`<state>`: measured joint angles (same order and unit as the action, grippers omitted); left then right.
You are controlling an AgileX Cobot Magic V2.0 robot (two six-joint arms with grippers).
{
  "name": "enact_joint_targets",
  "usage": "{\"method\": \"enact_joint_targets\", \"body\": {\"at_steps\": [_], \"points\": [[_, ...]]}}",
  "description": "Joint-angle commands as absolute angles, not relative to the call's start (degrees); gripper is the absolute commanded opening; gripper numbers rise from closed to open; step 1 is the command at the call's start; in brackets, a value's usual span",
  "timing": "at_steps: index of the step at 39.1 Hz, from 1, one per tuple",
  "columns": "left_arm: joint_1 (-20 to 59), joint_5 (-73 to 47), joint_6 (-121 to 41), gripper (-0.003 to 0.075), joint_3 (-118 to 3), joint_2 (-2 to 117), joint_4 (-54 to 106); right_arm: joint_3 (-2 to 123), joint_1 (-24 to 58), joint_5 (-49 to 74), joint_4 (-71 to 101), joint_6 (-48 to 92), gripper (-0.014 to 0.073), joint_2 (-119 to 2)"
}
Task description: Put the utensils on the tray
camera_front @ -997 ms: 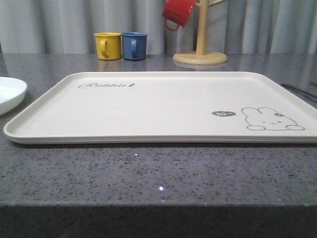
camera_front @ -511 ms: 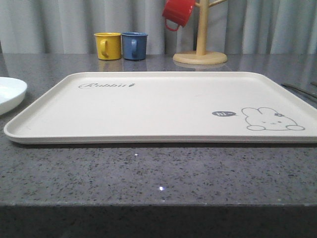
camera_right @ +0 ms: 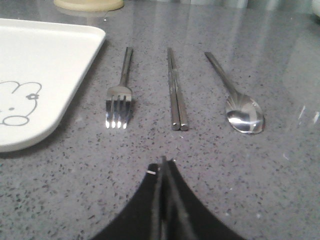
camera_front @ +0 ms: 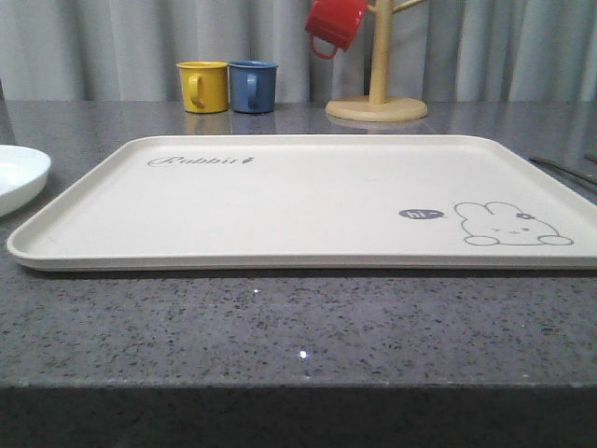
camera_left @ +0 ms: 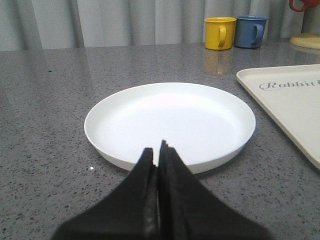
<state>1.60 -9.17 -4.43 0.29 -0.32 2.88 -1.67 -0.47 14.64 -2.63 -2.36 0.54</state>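
Observation:
The cream tray (camera_front: 298, 201) with its "Rabbit" script and rabbit drawing lies flat mid-table, with nothing on it. In the right wrist view its corner (camera_right: 45, 65) shows beside three silver utensils lying side by side on the grey counter: a fork (camera_right: 120, 95), a pair of chopsticks (camera_right: 176, 90) and a spoon (camera_right: 237, 100). My right gripper (camera_right: 163, 162) is shut and empty, a short way in front of the chopstick ends. My left gripper (camera_left: 157, 150) is shut and empty at the near rim of a round white plate (camera_left: 170, 122).
The white plate (camera_front: 19, 177) sits left of the tray. At the back stand a yellow mug (camera_front: 203, 86), a blue mug (camera_front: 252, 86) and a wooden mug tree (camera_front: 378, 93) with a red mug (camera_front: 334, 23) hanging on it. The counter's front edge runs close below the tray.

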Motion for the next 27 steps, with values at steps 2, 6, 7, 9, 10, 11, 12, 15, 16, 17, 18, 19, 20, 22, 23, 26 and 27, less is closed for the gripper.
{"method": "enact_joint_targets", "body": {"at_steps": [2, 6, 7, 9, 10, 11, 12, 15, 16, 17, 18, 19, 20, 22, 23, 26, 27], "points": [[1.4, -4.2, -4.3, -0.0018, 0.4, -1.5, 3.4, -1.4, -0.9, 7.9, -3.5, -1.9, -0.0069, 1.5], [1.4, -3.2, -4.3, -0.0018, 0.4, -1.5, 1.1, -1.4, -0.9, 7.2, -3.4, -1.9, -0.0069, 1.5], [1.4, -2.1, -4.3, -0.0018, 0.4, -1.5, 1.1, -1.4, -0.9, 7.0, -3.4, -1.9, -0.0069, 1.5], [1.4, 0.3, -4.3, -0.0018, 0.4, -1.5, 1.1, -1.4, -0.9, 6.0, -2.8, -1.9, -0.0069, 1.5], [1.4, 1.7, -4.3, -0.0018, 0.4, -1.5, 1.2, -1.4, -0.9, 4.8, -2.2, -1.9, -0.0069, 1.5], [1.4, 4.2, -4.3, -0.0018, 0.4, -1.5, 1.2, -1.4, -0.9, 3.6, -1.8, -1.9, -0.0069, 1.5], [1.4, 7.2, -4.3, -0.0018, 0.4, -1.5, 1.2, -1.1, -0.9, 2.2, -1.4, -1.9, -0.0069, 1.5], [1.4, 16.8, -4.3, -0.0018, -0.1, -1.5, 1.2, 1.0, -0.9, 0.9, -0.8, -1.9, -0.0069, 1.5], [1.4, 19.4, -4.3, -0.0018, -0.8, -1.5, 1.2, 2.0, -0.9, 1.2, -0.8, -1.9, -0.0069, 1.5], [1.4, 20.3, -4.3, -0.0018, -1.3, -1.5, 1.2, 3.5, -0.9, 1.7, -0.8, -1.9, -0.0069, 1.5], [1.4, 20.3, -4.3, -0.0018, -2.8, -1.4, 1.2, 4.9, -0.9, 2.9, -0.8, -1.9, -0.0069, 1.5], [1.4, 19.1, -4.3, -0.0018, -4.7, -1.3, 1.2, 6.9, -0.9, 4.1, -0.8, -1.9, -0.0069, 1.5], [1.4, 17.6, -4.3, -0.0018, -5.7, -1.1, 1.2, 9.1, -0.9, 5.9, -0.8, -1.9, -0.0069, 1.4], [1.4, 12.4, -4.3, -0.0018, -10.3, -0.1, 1.1, 13.2, -0.9, 9.6, -0.8, -1.9, -0.0069, 0.9], [1.4, 9.6, -4.3, -0.0018, -13.3, 0.7, 1.1, 15.6, -0.9, 11.7, -0.8, -1.9, -0.0066, 0.2], [1.4, 1.0, -4.3, -0.0018, -19.9, 5.0, 0.7, 23.1, -0.9, 18.3, -0.8, -1.9, -0.006, -3.9], [1.4, -1.8, -4.3, -0.0017, -22.4, 7.2, 0.0, 25.2, -0.9, 19.8, -0.8, -1.9, -0.006, -5.5]]}}
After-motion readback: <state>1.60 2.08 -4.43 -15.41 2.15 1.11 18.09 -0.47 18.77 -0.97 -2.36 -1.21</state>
